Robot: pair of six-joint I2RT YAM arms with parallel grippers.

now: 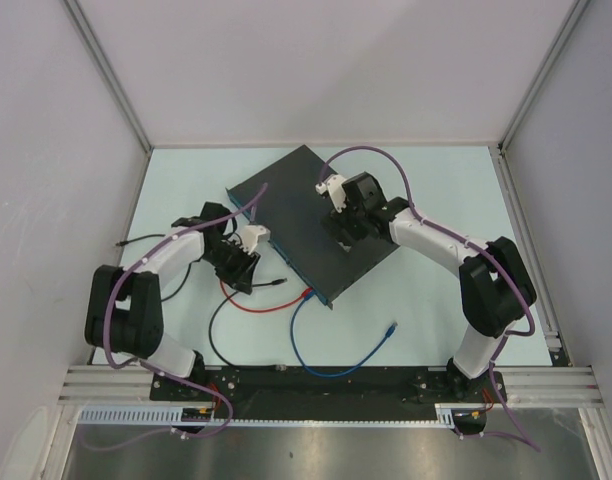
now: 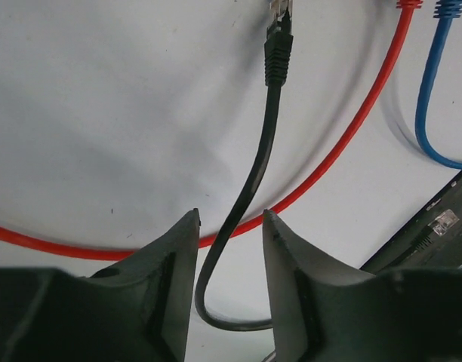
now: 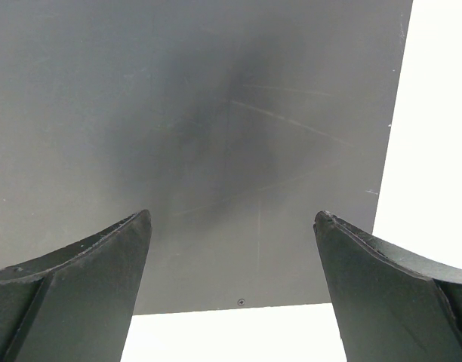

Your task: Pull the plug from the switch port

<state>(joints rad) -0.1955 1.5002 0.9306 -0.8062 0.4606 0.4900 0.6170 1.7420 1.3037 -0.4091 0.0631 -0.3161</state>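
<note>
The switch [image 1: 306,215] is a flat dark grey box lying at an angle mid-table, its blue socket edge [image 1: 276,245] facing my left arm. A black cable [image 2: 250,177] ends in a black plug [image 2: 278,47] that lies loose on the table, apart from the switch. My left gripper [image 2: 232,215] straddles this cable with a gap on both sides, closing, beside the blue edge [image 1: 241,265]. My right gripper [image 3: 234,216] is wide open just above the switch's grey top [image 3: 216,113], holding nothing. A red cable [image 1: 261,305] and a blue cable [image 1: 298,335] reach the edge near its near corner.
The blue cable's free end [image 1: 391,328] lies on the table in front of the switch. The black cable loops across the table on the left [image 1: 214,325]. White walls close the table in on three sides. The table's black front edge [image 2: 435,230] shows right of my left fingers.
</note>
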